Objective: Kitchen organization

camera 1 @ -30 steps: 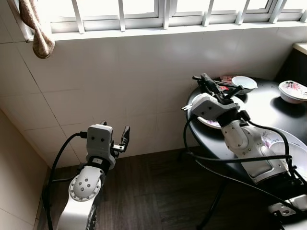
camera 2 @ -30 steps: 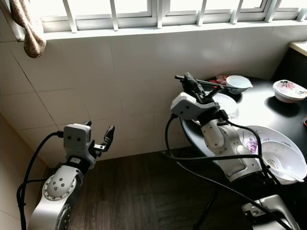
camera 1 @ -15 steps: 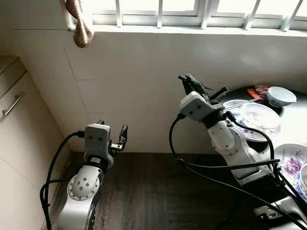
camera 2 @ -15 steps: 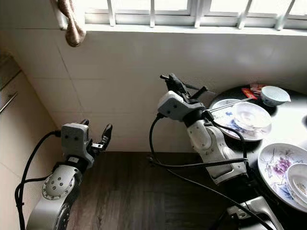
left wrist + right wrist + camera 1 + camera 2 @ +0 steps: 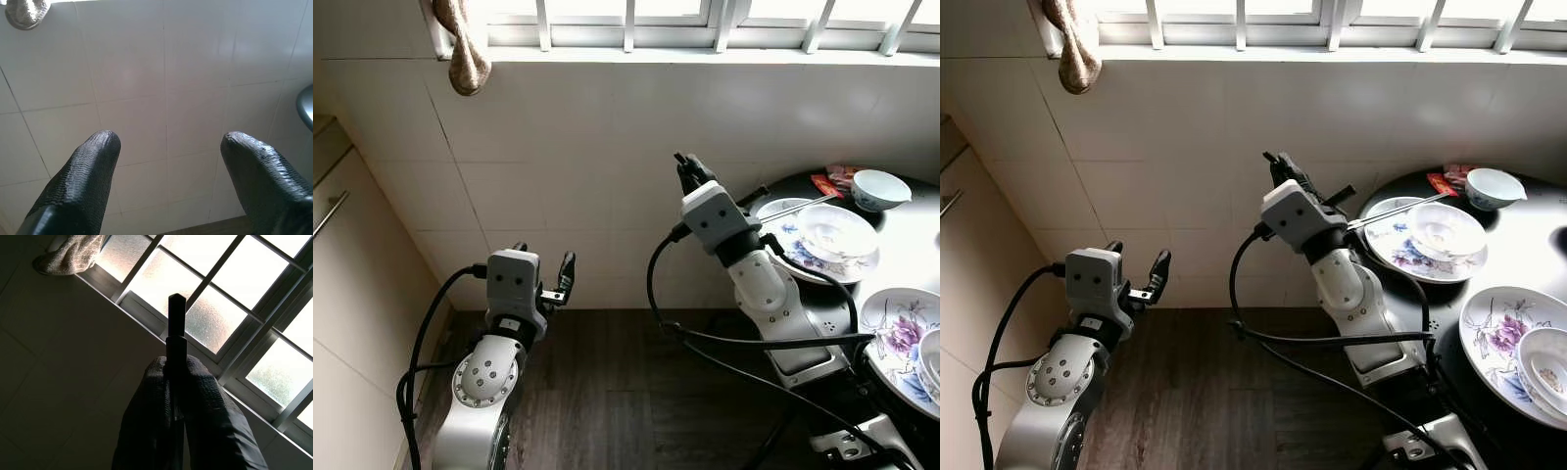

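Camera has swung left since the earlier frame; right arm drawn back from the black round table (image 5: pixel 901 245). Right gripper (image 5: pixel 688 172) raised in front of the white tiled wall (image 5: pixel 568 147), fingers pressed together pinching a thin dark stick (image 5: pixel 176 328), maybe a chopstick, can't tell. Left gripper (image 5: pixel 168 152) low near the wall, fingers spread, holding nothing. Table holds floral plate (image 5: pixel 1393 245), bowl (image 5: pixel 1445 228), small bowl (image 5: pixel 1492 186).

Daylight from the barred window (image 5: pixel 636 15) washes the wall brightly; the right wrist view is backlit, dark.
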### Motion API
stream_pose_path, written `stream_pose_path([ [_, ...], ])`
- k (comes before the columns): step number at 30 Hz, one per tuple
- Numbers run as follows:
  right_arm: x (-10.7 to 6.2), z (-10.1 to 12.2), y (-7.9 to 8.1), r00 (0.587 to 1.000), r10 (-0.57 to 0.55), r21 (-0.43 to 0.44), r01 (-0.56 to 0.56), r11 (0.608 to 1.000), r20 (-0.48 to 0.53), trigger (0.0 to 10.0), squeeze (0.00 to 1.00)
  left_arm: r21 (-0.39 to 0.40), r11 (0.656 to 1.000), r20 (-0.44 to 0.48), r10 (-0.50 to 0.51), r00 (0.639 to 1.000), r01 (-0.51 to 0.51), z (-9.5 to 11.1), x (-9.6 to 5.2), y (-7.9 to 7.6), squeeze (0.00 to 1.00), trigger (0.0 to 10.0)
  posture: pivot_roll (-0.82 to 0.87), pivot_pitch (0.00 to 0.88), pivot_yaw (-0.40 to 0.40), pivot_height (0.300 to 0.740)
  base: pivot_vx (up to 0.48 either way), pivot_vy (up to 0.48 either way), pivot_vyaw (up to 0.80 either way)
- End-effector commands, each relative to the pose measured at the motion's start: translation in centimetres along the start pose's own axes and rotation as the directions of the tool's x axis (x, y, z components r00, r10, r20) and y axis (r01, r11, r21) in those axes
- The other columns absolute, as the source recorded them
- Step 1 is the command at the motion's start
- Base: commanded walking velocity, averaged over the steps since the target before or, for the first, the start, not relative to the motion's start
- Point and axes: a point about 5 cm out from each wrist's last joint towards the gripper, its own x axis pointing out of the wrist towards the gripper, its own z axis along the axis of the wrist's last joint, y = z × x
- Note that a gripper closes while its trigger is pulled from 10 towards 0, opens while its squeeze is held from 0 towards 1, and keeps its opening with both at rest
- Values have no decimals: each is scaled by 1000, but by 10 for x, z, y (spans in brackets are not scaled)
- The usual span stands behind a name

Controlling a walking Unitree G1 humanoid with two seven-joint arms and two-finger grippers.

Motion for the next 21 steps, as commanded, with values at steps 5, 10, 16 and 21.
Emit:
stream_pose_path([
  [5,1,4,-8,1000,-31,47,31,998,4,0,0,-16,1000,33,15,999,-14,5,0,2,0,10000,96,0,-36,740,0,0,800],
  [10,2,6,-7,1000,-26,45,26,999,8,0,0,-11,1000,30,11,999,-11,4,0,2,0,10000,99,0,-38,740,187,0,800],
  [16,3,7,-4,1000,-7,46,7,999,11,0,0,-13,1000,34,12,999,-12,5,0,2,0,10000,101,0,-39,740,82,0,800],
  [21,3,7,-2,1000,9,39,-9,999,11,0,0,-11,1000,44,4,999,-4,7,0,1,0,10000,99,0,-38,740,358,0,800],
])
